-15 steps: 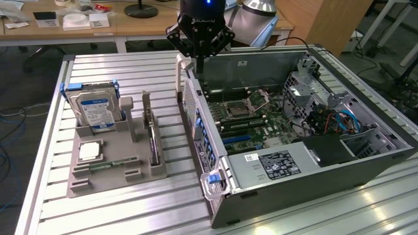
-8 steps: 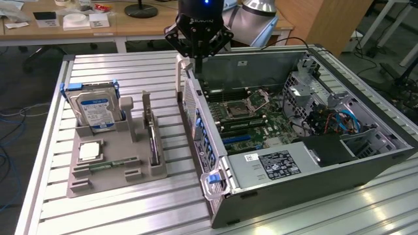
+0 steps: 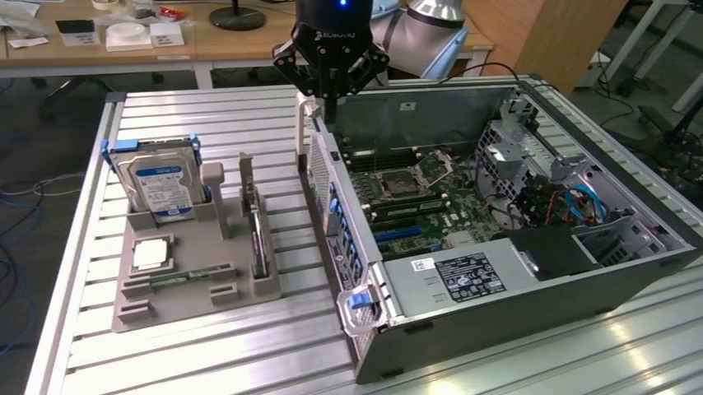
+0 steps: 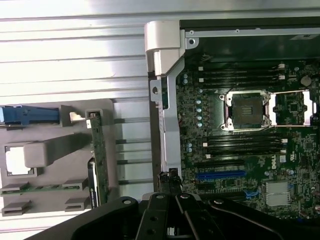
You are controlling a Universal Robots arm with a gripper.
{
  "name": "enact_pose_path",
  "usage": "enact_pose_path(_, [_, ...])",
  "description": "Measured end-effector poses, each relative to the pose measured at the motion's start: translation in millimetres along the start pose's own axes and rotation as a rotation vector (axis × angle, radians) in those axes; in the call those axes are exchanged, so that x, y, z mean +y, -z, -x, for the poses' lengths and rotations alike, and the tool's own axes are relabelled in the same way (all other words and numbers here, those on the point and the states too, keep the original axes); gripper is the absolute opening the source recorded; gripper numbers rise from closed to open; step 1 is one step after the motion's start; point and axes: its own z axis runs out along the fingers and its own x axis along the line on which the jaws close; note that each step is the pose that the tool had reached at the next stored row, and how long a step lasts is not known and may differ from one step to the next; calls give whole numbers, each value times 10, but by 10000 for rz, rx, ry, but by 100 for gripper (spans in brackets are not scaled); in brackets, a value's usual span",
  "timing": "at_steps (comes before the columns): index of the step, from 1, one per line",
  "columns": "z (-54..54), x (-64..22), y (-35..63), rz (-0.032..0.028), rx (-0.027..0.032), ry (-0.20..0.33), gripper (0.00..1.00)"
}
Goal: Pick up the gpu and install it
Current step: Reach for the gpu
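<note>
In the upper middle of the exterior view the black gripper hangs with its 2 fingers pressed together and nothing between them. It sits over the wall of the open computer case nearest the grey fixture tray. The wrist view shows the gripper above that same wall, beside the motherboard and its CPU socket. The gpu has not been lifted. It stands on edge in a slot along the tray's side nearest the case, in the left half of the exterior view, and the wrist view shows it as a thin green strip. On the tray, toward the exterior view's left, a hard drive stands upright, with a CPU and a memory stick in front of it.
</note>
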Motion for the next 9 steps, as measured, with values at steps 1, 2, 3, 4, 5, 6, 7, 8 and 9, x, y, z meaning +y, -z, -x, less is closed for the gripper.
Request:
enact_pose_path(1, [-4,0,0,0,0,0,11])
enact_pose_path(2, [-8,-1,1,-1,1,0,11])
enact_pose_path(3, [-13,-1,1,0,0,0,11])
enact_pose_path(4, [-17,-1,1,0,0,0,11])
enact_pose_path(5, [-21,-2,1,0,1,0,11])
enact_pose_path(6, [-26,-2,1,-1,0,0,11])
enact_pose_path(7, [-30,-2,1,0,1,0,11])
enact_pose_path(8, [-34,-3,1,0,0,1,11])
enact_pose_path(9, [-39,-3,1,0,0,1,11])
